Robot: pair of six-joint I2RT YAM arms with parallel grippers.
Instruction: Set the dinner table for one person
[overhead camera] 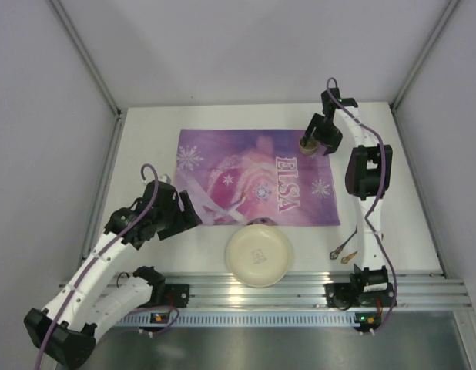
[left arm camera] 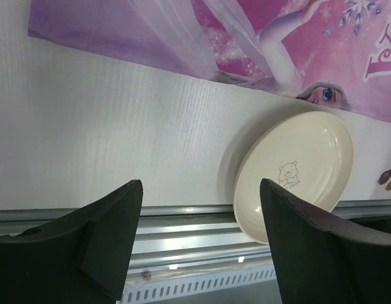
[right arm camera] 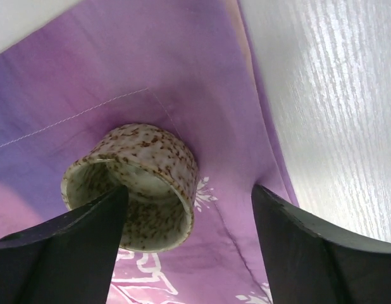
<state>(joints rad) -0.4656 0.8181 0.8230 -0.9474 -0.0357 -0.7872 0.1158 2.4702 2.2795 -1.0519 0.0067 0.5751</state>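
**Right arm.** Your right pincer (right arm camera: 189,189) is open, its two dark fingers (right arm camera: 56,253) spread wide over the far right corner of the purple "ELSA" placemat (overhead camera: 257,177). A speckled cup (right arm camera: 142,180) stands upright on the cloth there, mouth up. In the wrist view one finger covers part of the cup's rim, and you cannot tell whether it touches. A plain gap separates the cup from the other finger. Just beside the cup the cloth ends and the white worktop (right arm camera: 335,95) begins.

**Left arm.** Your left pincer (left arm camera: 200,183) is also open and grips nothing. It hangs over bare worktop beside the near left corner of the placemat.

**Surroundings.** To the right of the left pincer lies a cream plate (left arm camera: 297,171) with a small bear drawn on it. The plate sits at the near edge of the worktop, and its near rim reaches over the ribbed aluminium rail (overhead camera: 300,289). Its far rim lies just beside the near edge of the placemat, and contact cannot be judged. Two small slender items (overhead camera: 342,253), too small to identify, lie on the worktop right of the plate, close to the right arm.

**Worktop.** It carries everything named here. The placemat lies across its middle, and the rail runs along its near side, where both arm bases are bolted.
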